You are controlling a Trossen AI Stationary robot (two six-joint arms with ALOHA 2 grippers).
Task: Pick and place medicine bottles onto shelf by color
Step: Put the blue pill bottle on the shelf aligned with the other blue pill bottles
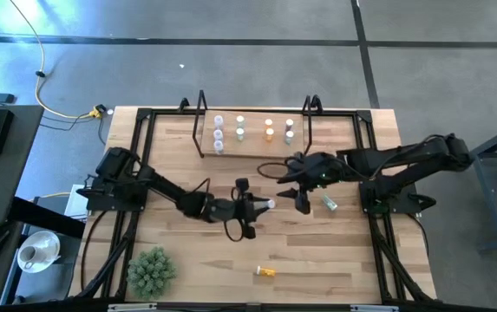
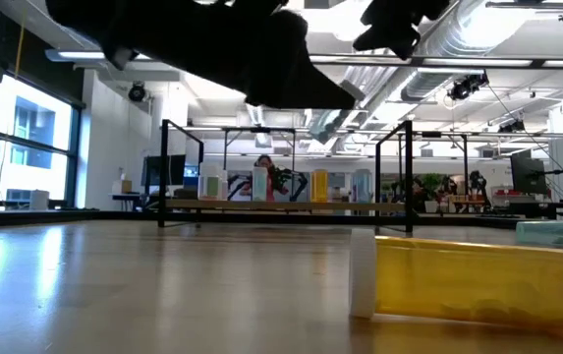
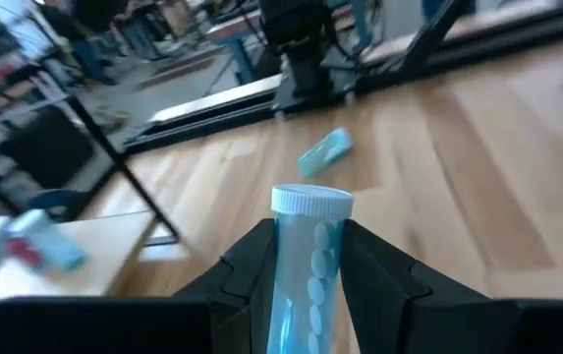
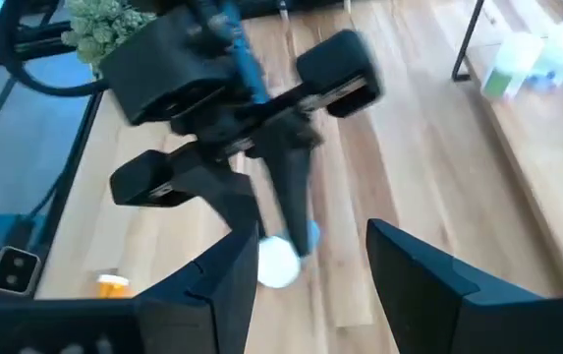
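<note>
While the left arm is reaching out over the middle of the table, these are the relations that matter:

Left gripper (image 1: 261, 206): pinching a blue bottle (image 3: 306, 265) between both fingers, cap end sticking out forward past the fingertips.

Bottle axis: lying roughly level, pointing along the table toward the right arm, as the high view is showing.

Right gripper (image 1: 293, 192): hovering just beside the blue bottle's cap, fingers spread, with the cap (image 4: 277, 262) sitting in the gap between them in the right wrist view.

Nearer arm: both are meeting mid-table; the right one looks placed to be taking the bottle over, which is my reading only.

Shelf (image 1: 253, 149): standing along the far edge of the table, already carrying several upright bottles; the right arm is nearer to it.

Teal bottle (image 1: 329, 204): lying on its side toward the right edge.

Orange bottle (image 1: 265, 271): lying on its side near the front edge.
</note>
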